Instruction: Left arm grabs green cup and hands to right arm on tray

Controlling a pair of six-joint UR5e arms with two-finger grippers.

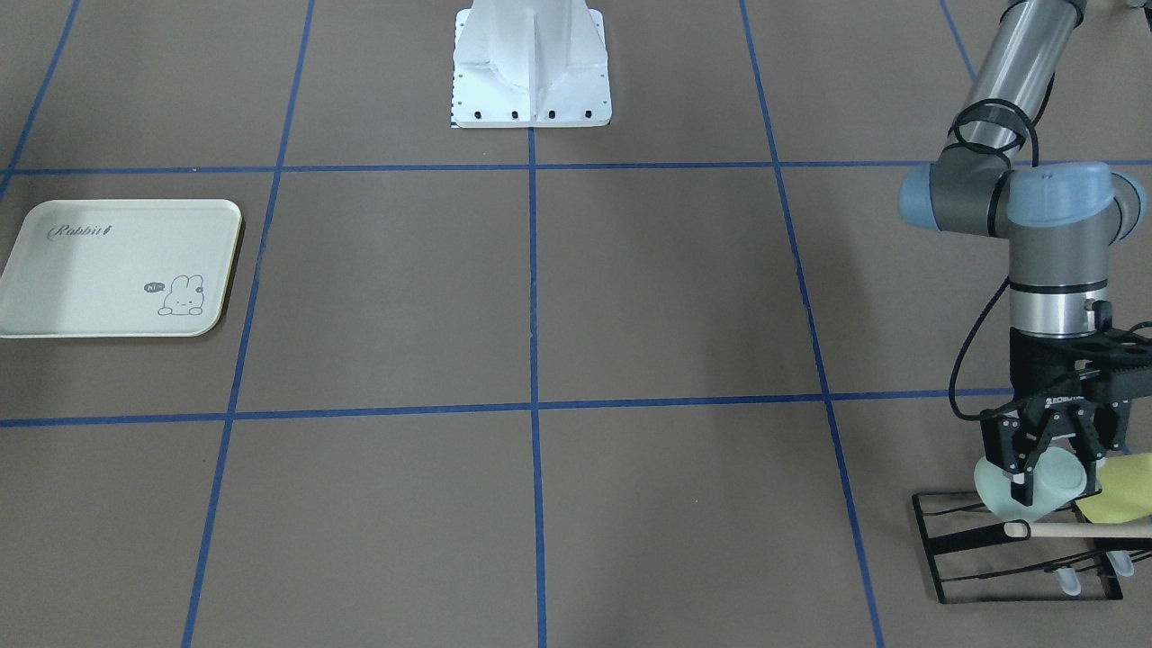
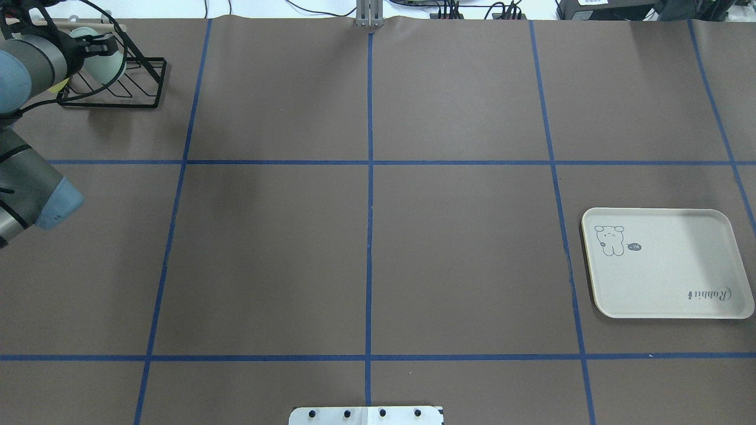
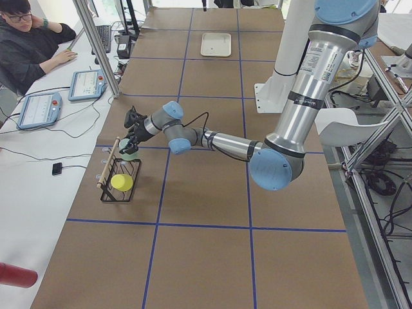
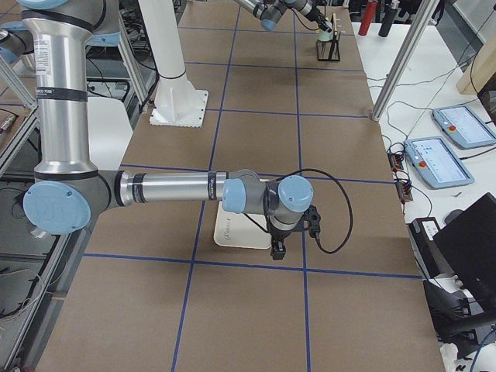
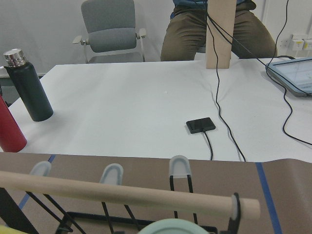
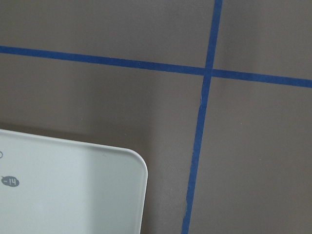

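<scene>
The pale mint-green cup (image 1: 1044, 493) lies on its side in the black wire rack (image 1: 927, 531) at the table's far left corner. My left gripper (image 1: 1055, 481) reaches down over it with a finger against each side, shut on the cup, which still rests in the rack. The cup's rim shows at the bottom of the left wrist view (image 5: 170, 226). The cream Rabbit tray (image 2: 667, 265) lies flat and bare on my right. My right gripper (image 4: 277, 249) hovers over the tray's corner (image 6: 68, 190). It is open.
A yellow-green cup (image 1: 1120, 490) lies in the rack beside the green one. A wooden dowel (image 5: 122, 195) runs along the rack's outer side. The white robot base (image 1: 531, 72) stands at mid-table. An operator (image 3: 32, 38) sits by the rack's end.
</scene>
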